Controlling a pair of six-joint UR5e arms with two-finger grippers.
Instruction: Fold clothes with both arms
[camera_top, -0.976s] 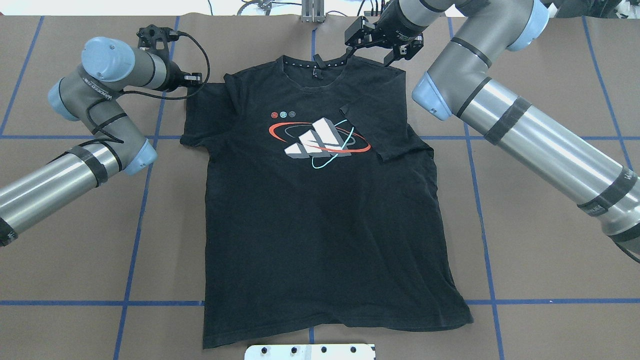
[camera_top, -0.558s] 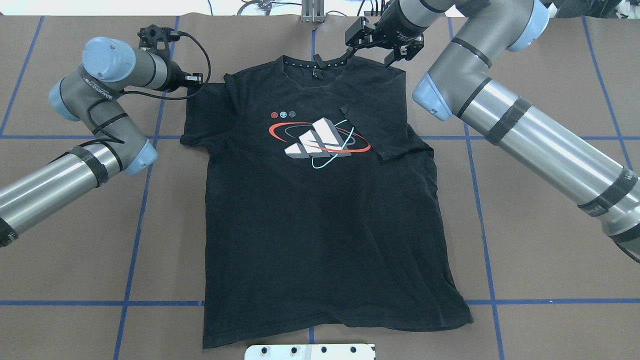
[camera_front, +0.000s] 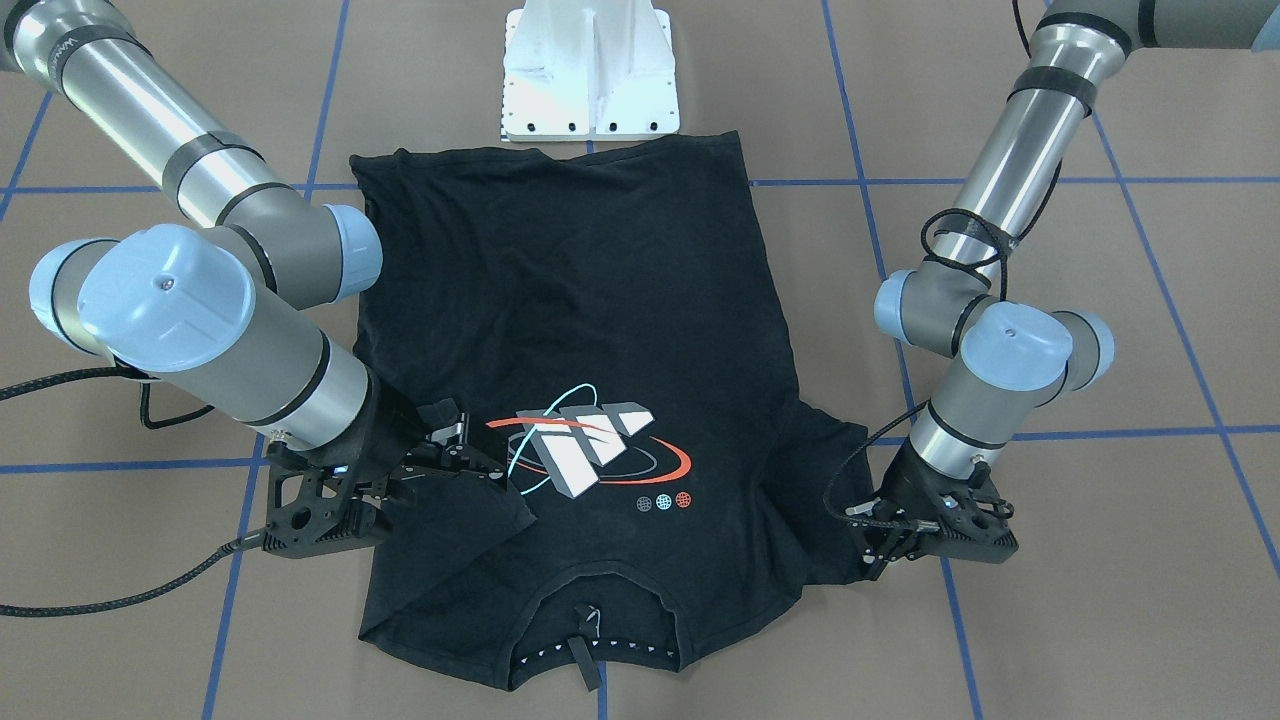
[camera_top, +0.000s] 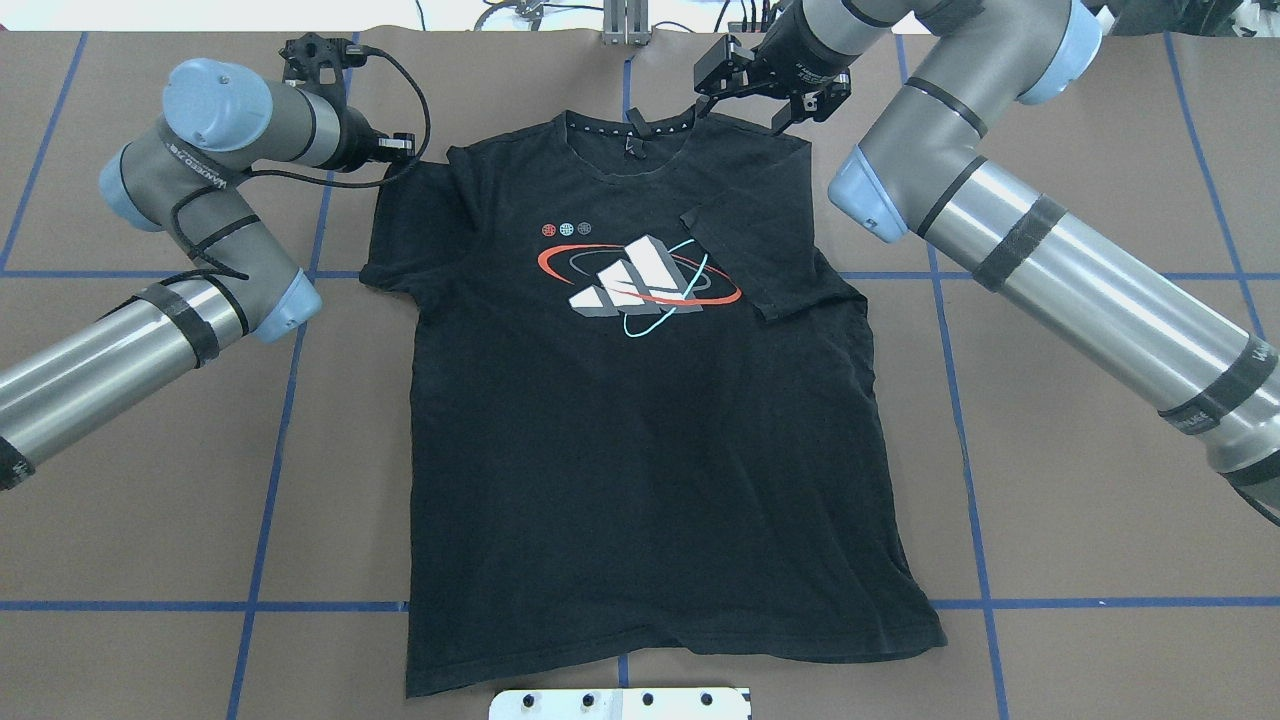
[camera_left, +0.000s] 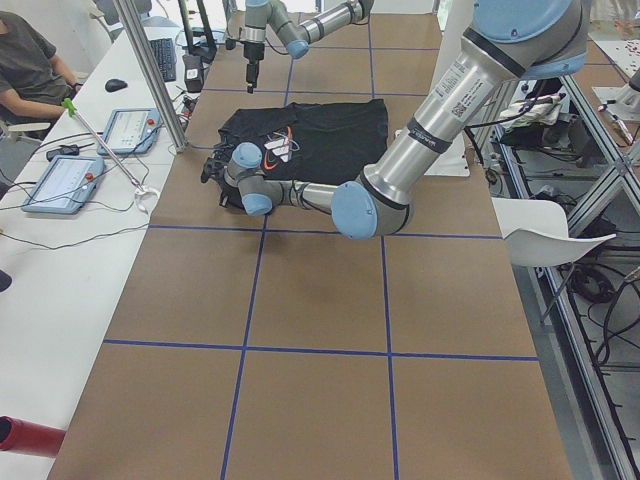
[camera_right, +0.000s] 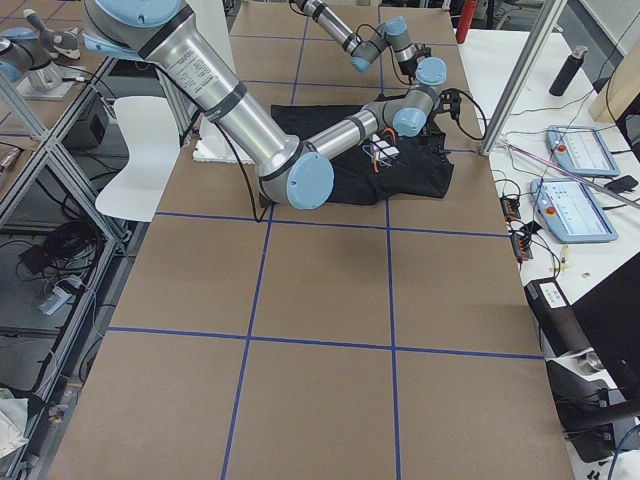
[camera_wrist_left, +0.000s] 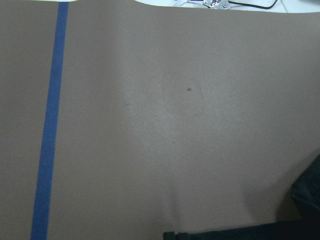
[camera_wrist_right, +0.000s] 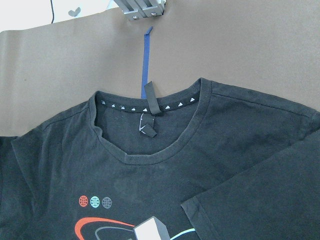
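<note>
Gripper, right (camera_top: 737, 110): jaws spread wide and holding nothing; it hovers over the far shoulder of the shirt, just beside the collar (camera_top: 630, 125).
Gripper, left (camera_top: 395, 148): at the far edge of the spread sleeve (camera_top: 410, 235), touching it or just beside it. Its jaws are shut, and its wrist view shows mostly bare brown surface.
Garment: a black short-sleeved cotton T-shirt (camera_top: 640, 450) lies flat on the brown tabletop with blue tape lines (camera_top: 1100, 450). Its white, red and teal orbit-style logo (camera_top: 640, 275) faces up, its collar lies away from the robot, and its hem is near the white bolted base block (camera_top: 620, 703).
Sleeves: the one on the robot's right (camera_top: 760, 255) is folded in over the chest, its edge touching the logo; the other lies out flat.
Handling, judged: light, limp and not fragile. It will sag and drag rather than keep its shape, and matte cotton should not slip.
Where to hold, judged: pinch a seamed edge, either shoulder or sleeve hem, catching both layers.
</note>
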